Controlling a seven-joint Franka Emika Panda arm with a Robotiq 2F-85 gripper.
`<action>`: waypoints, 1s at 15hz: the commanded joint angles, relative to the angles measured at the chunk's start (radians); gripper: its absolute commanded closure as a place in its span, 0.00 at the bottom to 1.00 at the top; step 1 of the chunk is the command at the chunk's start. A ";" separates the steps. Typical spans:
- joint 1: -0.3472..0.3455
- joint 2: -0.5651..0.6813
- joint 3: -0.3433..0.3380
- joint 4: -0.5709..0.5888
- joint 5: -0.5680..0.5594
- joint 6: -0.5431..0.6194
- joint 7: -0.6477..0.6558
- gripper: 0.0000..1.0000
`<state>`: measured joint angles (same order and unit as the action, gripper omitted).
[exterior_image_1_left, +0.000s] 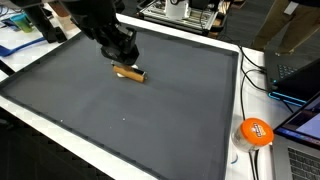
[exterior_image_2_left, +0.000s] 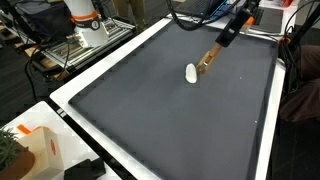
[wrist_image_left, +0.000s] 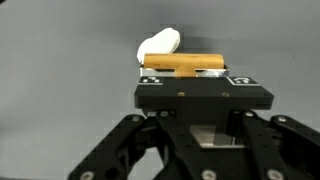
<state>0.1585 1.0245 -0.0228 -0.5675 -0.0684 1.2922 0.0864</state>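
Note:
A short wooden handle beside a white rounded lump is held above the dark grey mat. My gripper is shut on the handle. In an exterior view the gripper hangs over the mat's far part with the wooden piece just under it. In the wrist view the handle lies crosswise just past the black gripper body, with the white lump beyond it. The fingertips are hidden behind that body.
A white border frames the mat. Beside it lie an orange round object, cables and a laptop. A white and orange box and a plant sit at one corner. Cluttered benches stand behind.

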 joint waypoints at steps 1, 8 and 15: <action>0.008 0.026 -0.004 0.063 -0.010 -0.046 -0.021 0.78; -0.040 -0.021 0.011 0.062 0.020 -0.027 -0.059 0.78; -0.121 -0.064 0.033 0.074 0.093 0.002 -0.034 0.78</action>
<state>0.0668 0.9826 -0.0110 -0.4957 -0.0181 1.2914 0.0315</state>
